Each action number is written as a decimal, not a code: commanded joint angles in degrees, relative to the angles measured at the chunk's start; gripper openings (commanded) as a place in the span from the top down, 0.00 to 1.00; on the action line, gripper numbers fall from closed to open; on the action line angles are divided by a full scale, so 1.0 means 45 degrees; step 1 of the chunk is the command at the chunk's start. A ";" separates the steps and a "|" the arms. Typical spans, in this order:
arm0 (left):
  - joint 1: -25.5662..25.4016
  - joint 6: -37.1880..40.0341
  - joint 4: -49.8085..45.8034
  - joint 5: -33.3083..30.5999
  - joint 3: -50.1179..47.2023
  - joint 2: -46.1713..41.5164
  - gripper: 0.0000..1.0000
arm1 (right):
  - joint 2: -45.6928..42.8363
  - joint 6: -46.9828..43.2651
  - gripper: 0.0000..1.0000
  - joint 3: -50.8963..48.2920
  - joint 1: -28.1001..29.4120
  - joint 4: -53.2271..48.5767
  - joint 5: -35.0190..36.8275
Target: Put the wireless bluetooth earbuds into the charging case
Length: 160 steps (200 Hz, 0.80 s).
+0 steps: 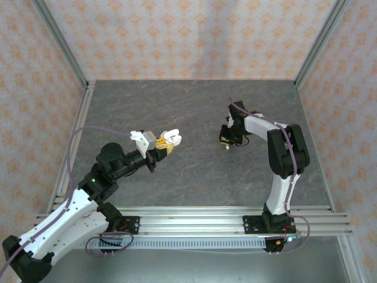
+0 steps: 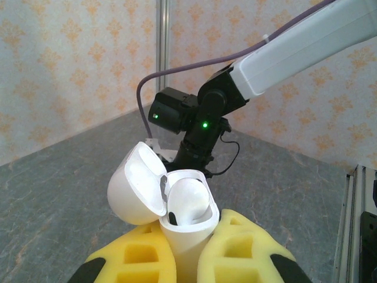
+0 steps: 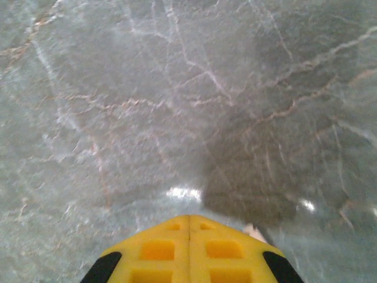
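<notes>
Looking out from the left wrist, I see the right arm (image 2: pixel 283 50) crossing the upper view, its black wrist joint (image 2: pixel 177 115) with two green lights directly behind the charging case (image 2: pixel 184 244). Patterned walls (image 1: pixel 194 35) enclose the grey marbled table (image 1: pixel 194 177). My left gripper (image 2: pixel 189 229) is clamped on the charging case, with yellow pads (image 2: pixel 144 253) on both sides of its lower body, holding it upright above the table. The lid (image 2: pixel 138 188) is hinged back to the left. One earbud (image 2: pixel 189 197) sits in the case, its rounded head above the rim. My right gripper (image 1: pixel 225 143) hangs well apart from the case and points down at the table, fingers (image 3: pixel 159 247) pressed together. A small pale tip (image 3: pixel 254 231) shows beside them; I cannot tell what it is.
</notes>
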 commanded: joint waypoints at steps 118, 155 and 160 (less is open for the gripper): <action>-0.0028 -0.0010 -0.0540 -0.0395 -0.0137 -0.0997 1.00 | 0.1338 -0.0174 0.98 0.1610 -0.0026 -0.2557 0.2557; -0.0028 0.0014 -0.0569 -0.0375 -0.0098 -0.1016 1.00 | 0.1571 -0.0506 0.98 0.1479 0.0285 -0.2650 0.1741; -0.0028 0.0005 -0.0581 -0.0376 -0.0098 -0.1017 1.00 | 0.1532 -0.0562 0.98 0.1460 0.0363 -0.2633 0.1676</action>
